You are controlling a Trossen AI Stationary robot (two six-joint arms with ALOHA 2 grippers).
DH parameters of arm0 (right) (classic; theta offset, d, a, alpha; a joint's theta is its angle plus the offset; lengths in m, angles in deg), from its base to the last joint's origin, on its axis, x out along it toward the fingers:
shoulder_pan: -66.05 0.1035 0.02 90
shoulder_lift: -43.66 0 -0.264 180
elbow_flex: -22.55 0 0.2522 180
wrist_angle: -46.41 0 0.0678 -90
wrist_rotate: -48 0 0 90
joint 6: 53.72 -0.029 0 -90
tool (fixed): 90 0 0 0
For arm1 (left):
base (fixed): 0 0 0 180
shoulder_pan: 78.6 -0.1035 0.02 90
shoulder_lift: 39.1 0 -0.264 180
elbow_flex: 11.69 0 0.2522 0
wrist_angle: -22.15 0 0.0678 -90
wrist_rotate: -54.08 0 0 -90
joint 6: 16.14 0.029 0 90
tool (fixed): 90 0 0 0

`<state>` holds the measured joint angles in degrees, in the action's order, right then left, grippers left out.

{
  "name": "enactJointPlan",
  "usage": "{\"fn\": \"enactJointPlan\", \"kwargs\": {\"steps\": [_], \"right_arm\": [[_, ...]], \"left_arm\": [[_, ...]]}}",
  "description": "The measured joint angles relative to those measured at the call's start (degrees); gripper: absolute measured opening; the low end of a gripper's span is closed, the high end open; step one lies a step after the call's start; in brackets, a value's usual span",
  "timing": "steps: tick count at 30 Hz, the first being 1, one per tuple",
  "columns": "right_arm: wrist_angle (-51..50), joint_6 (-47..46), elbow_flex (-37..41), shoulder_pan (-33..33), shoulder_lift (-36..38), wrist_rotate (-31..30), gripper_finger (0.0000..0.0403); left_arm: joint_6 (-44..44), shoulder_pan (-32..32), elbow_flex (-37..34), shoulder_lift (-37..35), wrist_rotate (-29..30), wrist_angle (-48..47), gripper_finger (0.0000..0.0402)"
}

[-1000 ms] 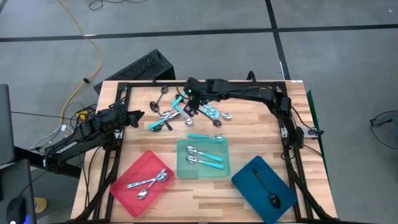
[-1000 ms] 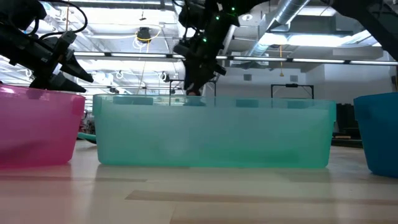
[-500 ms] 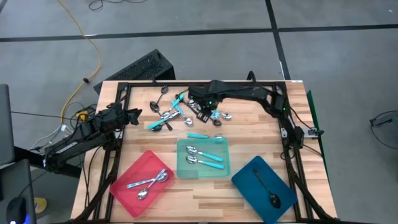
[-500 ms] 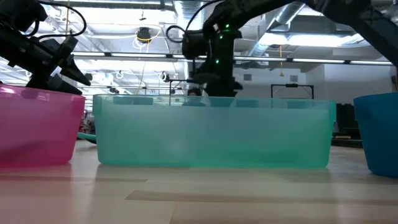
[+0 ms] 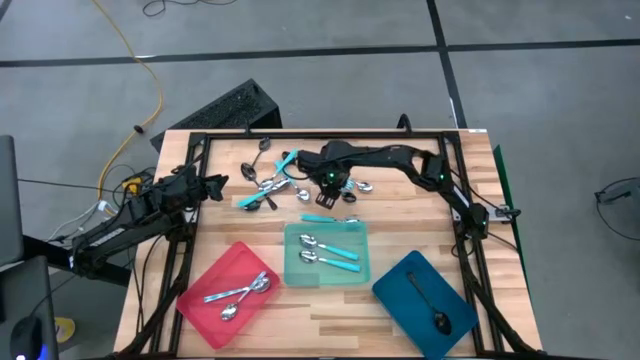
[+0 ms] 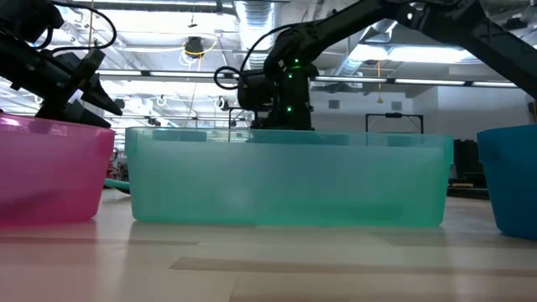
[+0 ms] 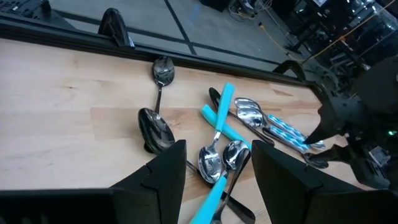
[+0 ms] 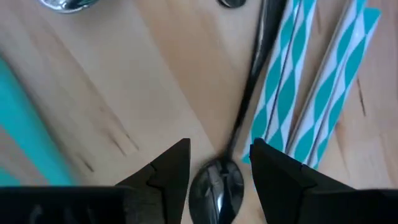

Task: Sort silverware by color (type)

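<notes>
The left gripper hangs over the far left part of the pale wooden desk, its jaws parted and grasping nothing; in its wrist view the two dark fingers frame bare wood and the spoon heap beyond.

On the near left of the desk lies the red plastic tray, set at a slant, with spoons with turquoise-and-white patterned handles lying in it.

Toward the far middle of the desk sits the loose heap of unsorted spoons: dark spoons, silver ones and spoons with turquoise handles lie crossed over one another, and a single dark spoon lies apart at the far edge of the heap.

The right gripper is low over the right side of that heap, jaws released, with nothing between them. Its wrist view shows a dark-handled spoon with its bowl lying between the parted fingers, just beside turquoise-and-white striped handles; whether the fingers touch the spoon cannot be told.

One turquoise-handled spoon lies alone on the desk between the heap and the light teal tray, which stands at the near middle and holds two turquoise-handled spoons.

At the near right lies the blue tray, also slanted, with one dark spoon in it.
</notes>
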<state>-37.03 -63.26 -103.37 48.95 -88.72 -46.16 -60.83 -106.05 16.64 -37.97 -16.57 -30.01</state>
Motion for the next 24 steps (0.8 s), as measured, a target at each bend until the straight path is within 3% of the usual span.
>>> {"fn": "enactJointPlan", "kwargs": {"steps": [17,24], "right_arm": [[1.30,-0.28,0.03,-0.57,-0.04,0.08,0.0189],[4.67,-0.40,5.35,-1.31,0.17,0.04,0.0189]], "left_arm": [[-0.13,0.00,0.00,-0.02,0.15,-0.28,0.0167],[-0.15,-0.01,0.00,0.00,0.32,-0.33,0.0167]]}}
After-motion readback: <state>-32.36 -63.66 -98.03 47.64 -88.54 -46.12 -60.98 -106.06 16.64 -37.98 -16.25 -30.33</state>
